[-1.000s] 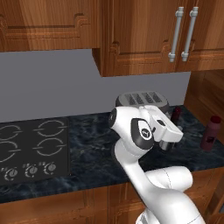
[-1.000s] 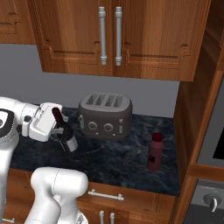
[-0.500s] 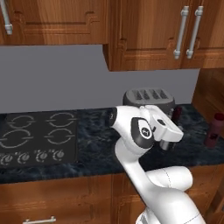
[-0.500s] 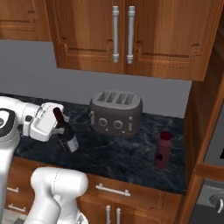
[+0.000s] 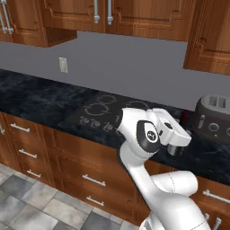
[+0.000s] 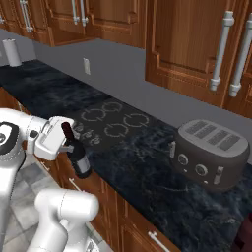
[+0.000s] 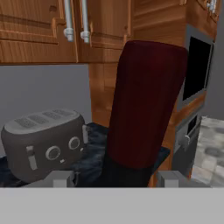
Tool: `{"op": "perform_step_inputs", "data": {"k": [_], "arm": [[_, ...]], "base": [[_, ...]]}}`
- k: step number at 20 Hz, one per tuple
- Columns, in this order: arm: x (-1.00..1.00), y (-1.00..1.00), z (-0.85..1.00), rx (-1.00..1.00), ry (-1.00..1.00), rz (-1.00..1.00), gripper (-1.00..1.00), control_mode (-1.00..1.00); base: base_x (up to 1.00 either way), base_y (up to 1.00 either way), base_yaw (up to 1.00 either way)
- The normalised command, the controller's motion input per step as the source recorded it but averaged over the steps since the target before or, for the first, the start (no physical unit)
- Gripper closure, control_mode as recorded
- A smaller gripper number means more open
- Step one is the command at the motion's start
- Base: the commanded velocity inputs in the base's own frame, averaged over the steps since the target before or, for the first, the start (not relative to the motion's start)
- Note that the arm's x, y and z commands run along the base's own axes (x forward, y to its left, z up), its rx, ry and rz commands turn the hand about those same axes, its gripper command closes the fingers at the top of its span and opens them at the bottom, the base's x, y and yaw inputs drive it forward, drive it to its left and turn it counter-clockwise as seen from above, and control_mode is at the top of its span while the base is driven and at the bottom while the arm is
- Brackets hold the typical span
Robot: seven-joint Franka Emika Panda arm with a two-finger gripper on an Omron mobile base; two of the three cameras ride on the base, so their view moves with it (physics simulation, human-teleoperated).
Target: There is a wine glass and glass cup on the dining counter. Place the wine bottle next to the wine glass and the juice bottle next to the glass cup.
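Note:
My gripper [image 6: 66,145] is shut on the wine bottle [image 6: 78,155], a near-black bottle with a dark red neck top. It holds the bottle slightly tilted, in the air in front of the marbled counter's edge. In the left base view the hand [image 5: 173,134] covers most of the bottle, and its red top [image 5: 183,117] peeks out behind. In the hand view the wine bottle's neck [image 7: 146,100] rises large between the fingertips [image 7: 61,178]. A dark red shape at the frame's corner looks like the juice bottle [image 6: 244,240]. The wine glass, glass cup and dining counter are out of view.
A grey four-slot toaster [image 6: 211,150] stands on the dark marbled counter [image 6: 147,167], with a cooktop [image 6: 110,120] to its left. Wooden wall cabinets [image 6: 187,44] hang above and drawers [image 5: 67,157] sit below. A built-in oven [image 7: 197,70] stands beyond the counter's end.
The whole scene has shifted in both base views, so the base has moved and the toaster now sits further right. The bottle stays in my grip.

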Motion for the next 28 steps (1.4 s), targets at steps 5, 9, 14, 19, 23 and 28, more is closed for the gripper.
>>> {"op": "perform_step_inputs", "data": {"k": [5,9,14,19,23,28], "arm": [[0.00,0.00,0.00,0.00,0.00,0.00,1.00,1.00],[0.00,0.00,0.00,0.00,0.00,0.00,1.00,1.00],[0.00,0.00,0.00,0.00,0.00,0.00,1.00,1.00],[0.00,0.00,0.00,0.00,0.00,0.00,1.00,1.00],[0.00,0.00,0.00,0.00,0.00,0.00,1.00,1.00],[0.00,0.00,0.00,0.00,0.00,0.00,1.00,1.00]], "base": [[-0.03,0.00,1.00],[-0.03,0.00,1.00],[-0.01,0.01,0.97],[0.00,0.02,0.93],[0.00,0.02,0.93],[0.00,0.01,0.92]]}}
